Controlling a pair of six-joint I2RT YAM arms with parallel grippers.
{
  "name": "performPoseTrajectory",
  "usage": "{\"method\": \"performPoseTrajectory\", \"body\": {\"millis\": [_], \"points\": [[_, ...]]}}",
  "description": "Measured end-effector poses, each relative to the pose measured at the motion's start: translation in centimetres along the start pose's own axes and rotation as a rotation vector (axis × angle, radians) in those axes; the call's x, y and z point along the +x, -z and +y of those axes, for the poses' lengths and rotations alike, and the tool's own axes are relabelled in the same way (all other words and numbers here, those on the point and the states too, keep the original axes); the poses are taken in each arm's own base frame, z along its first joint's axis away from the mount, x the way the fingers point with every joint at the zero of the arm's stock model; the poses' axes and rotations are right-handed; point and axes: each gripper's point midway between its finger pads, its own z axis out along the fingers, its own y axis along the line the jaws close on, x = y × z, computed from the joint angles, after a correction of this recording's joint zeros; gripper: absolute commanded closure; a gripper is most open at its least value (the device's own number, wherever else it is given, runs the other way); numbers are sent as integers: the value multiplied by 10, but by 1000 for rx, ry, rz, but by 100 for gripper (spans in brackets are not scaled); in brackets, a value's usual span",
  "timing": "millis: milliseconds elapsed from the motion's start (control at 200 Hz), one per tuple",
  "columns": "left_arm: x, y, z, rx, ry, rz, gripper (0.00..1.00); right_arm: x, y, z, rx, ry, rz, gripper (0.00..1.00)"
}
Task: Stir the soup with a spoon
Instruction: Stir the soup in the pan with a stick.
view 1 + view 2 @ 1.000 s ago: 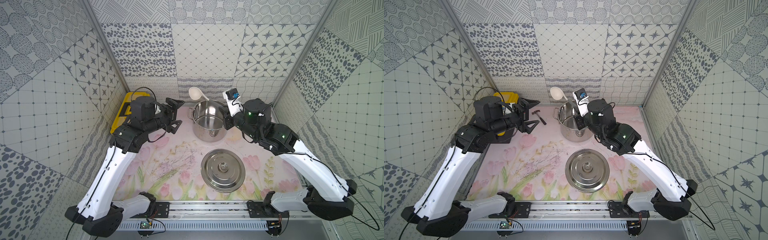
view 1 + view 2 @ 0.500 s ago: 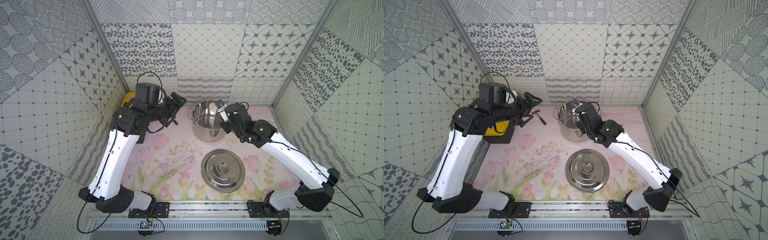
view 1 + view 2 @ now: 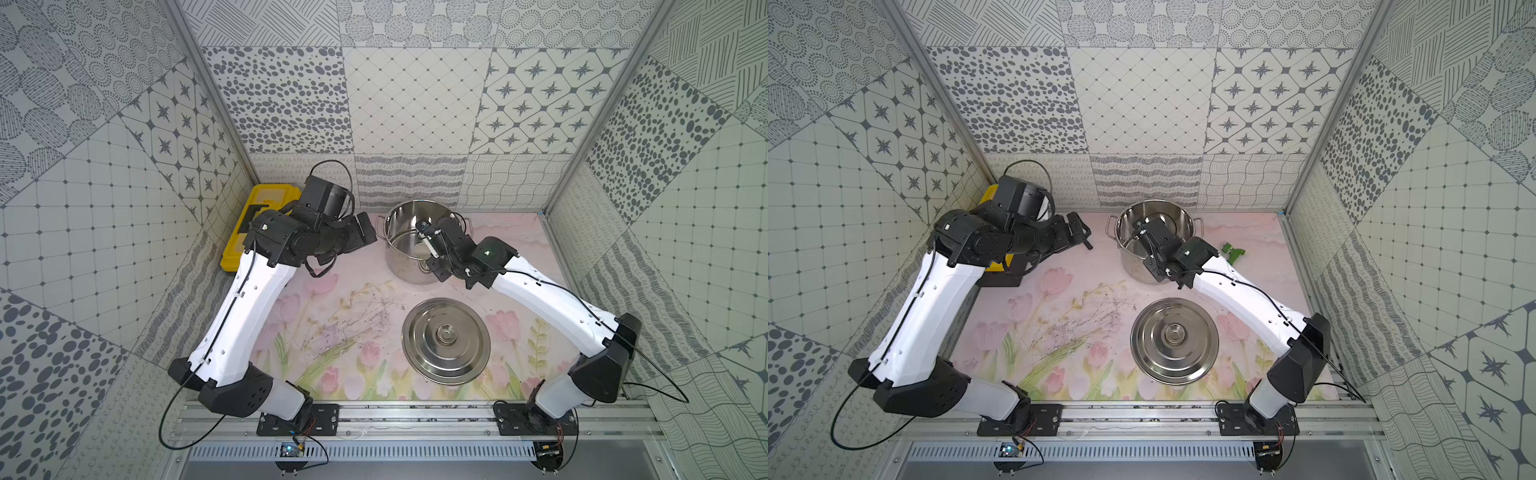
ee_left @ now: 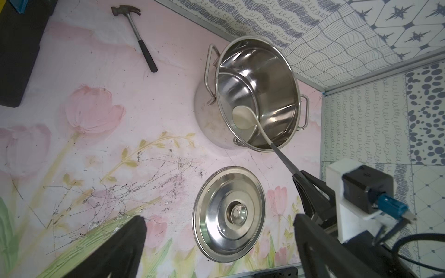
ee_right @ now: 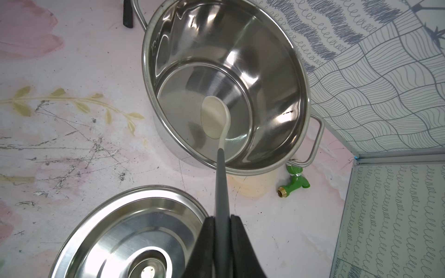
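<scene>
The spoon (image 5: 214, 118) has a cream-white bowl and a slim dark grey handle. Its bowl rests low inside the steel pot (image 5: 277, 84), near the bottom, and shows there in the left wrist view too (image 4: 242, 118). My right gripper (image 5: 222, 219) is shut on the grey handle and reaches over the pot's near rim (image 3: 405, 270). Soup is not in view; the pot's inside looks like bare shiny steel. My left gripper (image 4: 218, 217) hangs wide open and holds nothing, to the left of the pot in a top view (image 3: 365, 232).
The pot's steel lid (image 3: 445, 334) lies flat in front of the pot. A small black-handled hammer (image 4: 142, 43) lies left of the pot. A yellow toolbox (image 3: 266, 199) sits at the back left, and a green tap fitting (image 3: 1232, 250) lies right of the pot.
My right arm has brought the spoon down from above and behind the pot into the pot. The left arm has lowered and turned its gripper, still open.
</scene>
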Motion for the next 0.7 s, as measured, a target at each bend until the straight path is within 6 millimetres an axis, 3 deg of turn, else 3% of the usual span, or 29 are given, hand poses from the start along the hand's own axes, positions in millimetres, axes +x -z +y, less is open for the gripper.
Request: {"method": "performPoseTrajectory", "body": {"millis": [405, 700], "points": [[5, -12, 3, -11, -5, 15, 0, -29, -37, 17, -39, -4, 20, 100], [4, -17, 0, 2, 0, 14, 1, -42, -58, -22, 17, -88, 24, 100]]}}
